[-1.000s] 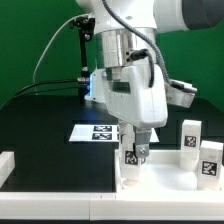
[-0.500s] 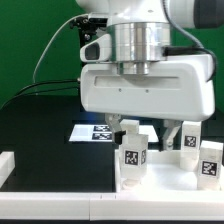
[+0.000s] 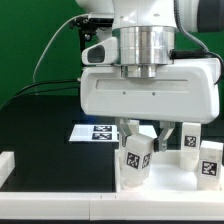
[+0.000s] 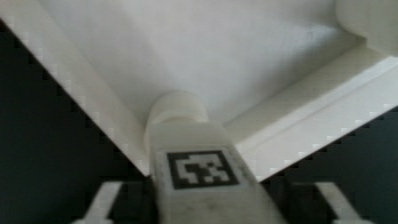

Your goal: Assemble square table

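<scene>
The square table's white top (image 3: 172, 180) lies at the front of the exterior view, rim raised; in the wrist view its inner face (image 4: 214, 50) and a corner of the rim fill the picture. One tagged white leg (image 3: 137, 155) stands tilted in that corner of the top. My gripper (image 3: 146, 140) hangs straight over it. In the wrist view the leg (image 4: 199, 150) sits between my fingertips (image 4: 107, 203), with a dark finger pad on each side. The gripper (image 4: 217, 203) is open around the leg.
Two more tagged legs (image 3: 190, 135) (image 3: 211, 160) stand at the exterior view's right. The marker board (image 3: 92, 132) lies on the black table behind the top. A plain white bar (image 3: 8, 166) sits at the left edge.
The gripper turned broadside and moved slightly sideways over the leg. Since half a second ago the leg has tipped from upright to a tilt and the fingers stand closer to it.
</scene>
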